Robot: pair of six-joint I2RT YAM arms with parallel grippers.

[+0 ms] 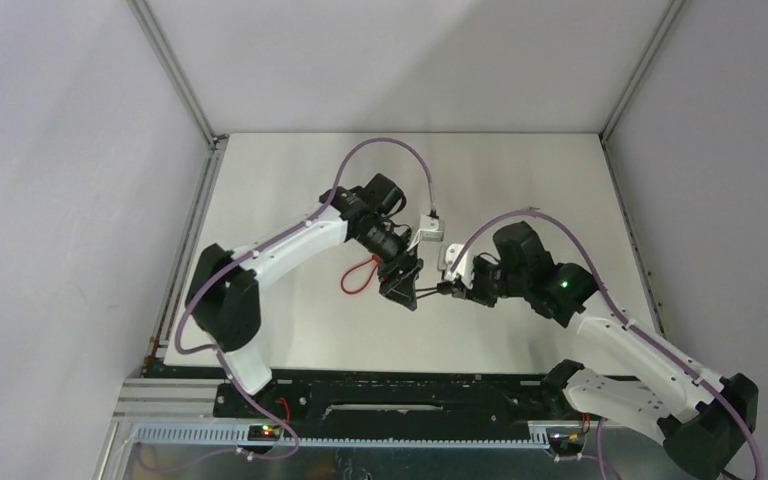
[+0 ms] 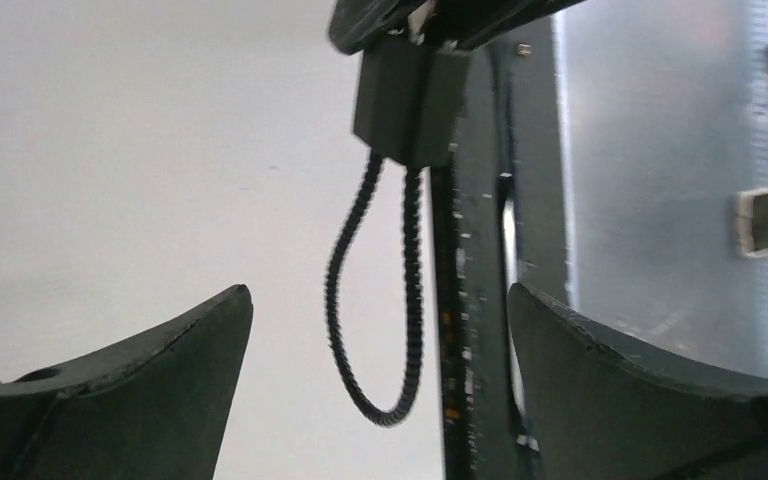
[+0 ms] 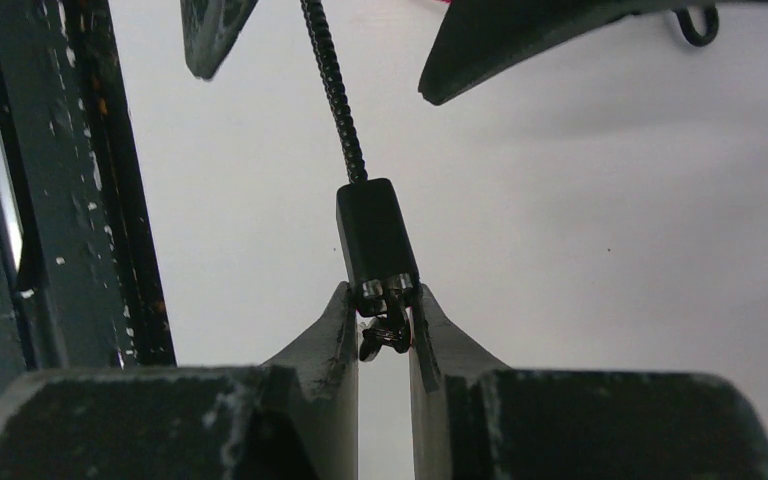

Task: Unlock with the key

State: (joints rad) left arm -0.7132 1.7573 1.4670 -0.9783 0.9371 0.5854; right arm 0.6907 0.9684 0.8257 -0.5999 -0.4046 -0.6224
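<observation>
Right tool [image 3: 382, 305] is clamping the key [image 3: 386, 335] at the black lock [image 3: 375, 235] body's end, above the tabletop [image 1: 290, 330]. Left tool [image 2: 378, 300] is standing wide open, flanking the lock's cable loop [image 2: 332, 290]. Red cord [image 1: 358, 275] is lying beside it.

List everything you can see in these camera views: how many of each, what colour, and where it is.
lock body: one, black, off the table, its end at the right gripper's fingertips
cable: one, black, ribbed loop running from the lock body, passing between the left gripper's fingers
key: one, small and dark, pinched between the right gripper's fingers at the lock's end; shape hard to make out
red cord loop: one, red, on the table beside the left gripper
table: one, white, under both arms
left gripper: one, black, wide open around the cable
right gripper: one, black, closed on the key
</observation>
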